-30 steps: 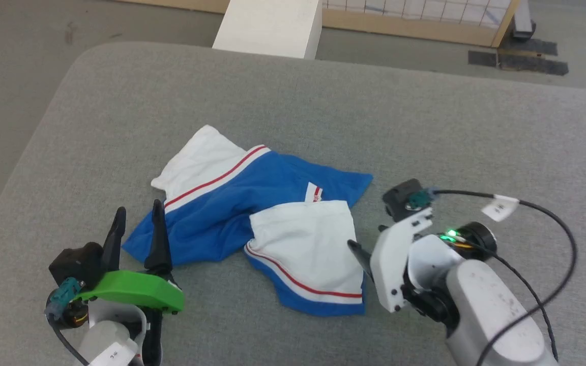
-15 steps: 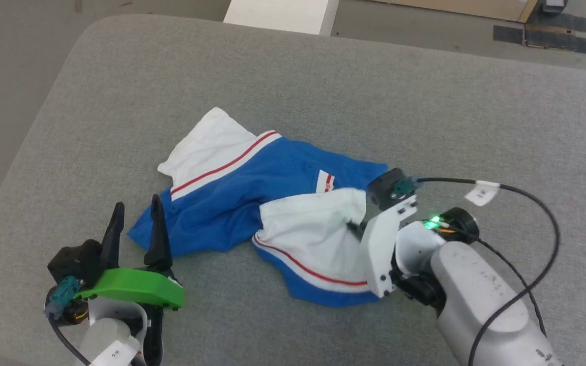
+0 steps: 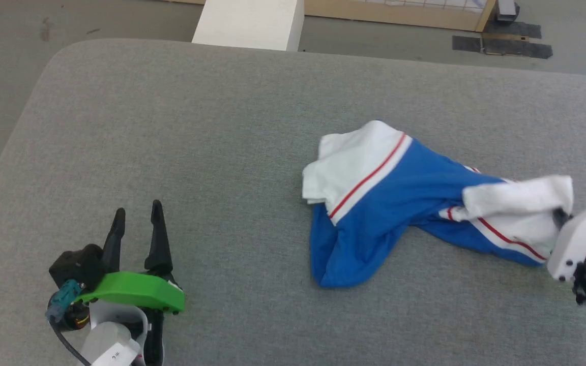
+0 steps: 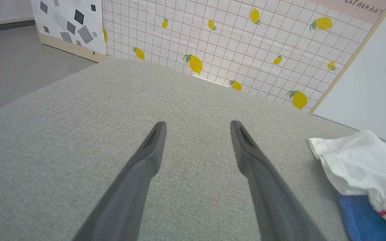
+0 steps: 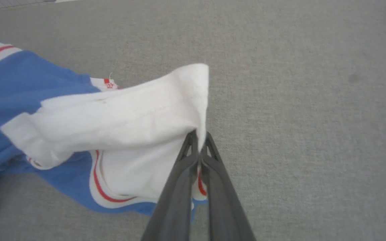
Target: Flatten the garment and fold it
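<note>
The R gripper [image 5: 199, 135] is pinching, jaws fully closed, the white sleeve [image 5: 122, 110] of the blue T-shirt [image 3: 389, 203] lying crumpled on the grey padded table [image 3: 196, 127], at its right part, prob. to pull it flat, while the L gripper [image 3: 138, 207] is hovering wide open & empty, well apart.

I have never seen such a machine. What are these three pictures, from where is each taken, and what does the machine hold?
This is a robot with two arms, each ending in a pincer with two long dark fingers. One picture comes from a camera on its head, looking down at a grey padded surface. The other two come from cameras on its wrists, each looking along that arm's own fingers. On the surface lies a crumpled blue T-shirt with white sleeves and red stripes. The right pincer is shut on a white sleeve. The left pincer is open, holds nothing and stands apart from the T-shirt.
</note>
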You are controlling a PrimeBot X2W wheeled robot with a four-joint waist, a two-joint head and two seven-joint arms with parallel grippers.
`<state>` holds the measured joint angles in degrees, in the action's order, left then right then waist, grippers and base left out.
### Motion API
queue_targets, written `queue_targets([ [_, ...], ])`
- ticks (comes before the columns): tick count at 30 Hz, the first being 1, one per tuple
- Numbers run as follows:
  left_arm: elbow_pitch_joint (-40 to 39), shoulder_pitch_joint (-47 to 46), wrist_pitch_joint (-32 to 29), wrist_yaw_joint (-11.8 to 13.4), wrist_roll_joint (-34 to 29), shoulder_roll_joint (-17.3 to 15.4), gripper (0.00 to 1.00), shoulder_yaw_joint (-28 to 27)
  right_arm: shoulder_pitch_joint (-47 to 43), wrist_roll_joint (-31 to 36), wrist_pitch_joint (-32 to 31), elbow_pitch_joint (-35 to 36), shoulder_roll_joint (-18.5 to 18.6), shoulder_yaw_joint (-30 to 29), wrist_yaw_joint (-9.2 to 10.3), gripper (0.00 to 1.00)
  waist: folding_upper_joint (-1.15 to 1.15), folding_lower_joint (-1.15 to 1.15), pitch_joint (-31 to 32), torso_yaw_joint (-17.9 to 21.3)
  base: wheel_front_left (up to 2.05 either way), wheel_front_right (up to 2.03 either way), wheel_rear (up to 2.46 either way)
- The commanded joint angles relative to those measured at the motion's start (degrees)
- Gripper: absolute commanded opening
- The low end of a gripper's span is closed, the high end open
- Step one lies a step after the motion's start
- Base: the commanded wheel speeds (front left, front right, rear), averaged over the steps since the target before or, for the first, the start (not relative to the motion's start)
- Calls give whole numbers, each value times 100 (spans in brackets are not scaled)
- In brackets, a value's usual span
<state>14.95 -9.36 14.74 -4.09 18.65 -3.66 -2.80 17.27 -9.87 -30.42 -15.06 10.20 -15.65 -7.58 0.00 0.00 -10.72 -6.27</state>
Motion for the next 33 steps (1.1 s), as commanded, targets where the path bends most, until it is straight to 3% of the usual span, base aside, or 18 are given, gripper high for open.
queue_targets([
  [1,68,5,26,-37,-12,18,100,9,-109,106,-76,16,-131,-145,9,3,0,0,23,59,0,0,0],
  [2,97,5,26,-38,-9,19,100,12,-160,165,-101,22,-177,-213,9,58,0,0,32,74,0,0,0],
  [3,134,9,26,-37,0,20,100,13,-193,185,-64,55,-265,-314,9,100,0,0,49,100,0,0,0],
  [10,246,-71,-56,-54,153,35,100,98,-478,65,906,824,-652,-761,9,100,0,0,225,144,0,0,0],
  [14,140,-352,-434,-97,373,52,100,308,-880,-142,1249,1293,-726,-854,9,100,0,0,273,231,0,0,0],
  [20,318,-1384,-2040,-161,568,68,100,1097,-1153,-440,1349,1380,-730,-534,9,100,0,0,179,605,0,0,0],
  [26,1168,-2406,-4287,98,433,-4,100,1843,-986,-547,1349,1391,-731,-147,9,100,0,0,-102,1190,0,0,0],
  [33,1858,-2723,-5145,281,44,-267,100,2196,-940,-597,1523,1190,-732,-120,9,100,0,0,-327,1543,0,0,0],
])
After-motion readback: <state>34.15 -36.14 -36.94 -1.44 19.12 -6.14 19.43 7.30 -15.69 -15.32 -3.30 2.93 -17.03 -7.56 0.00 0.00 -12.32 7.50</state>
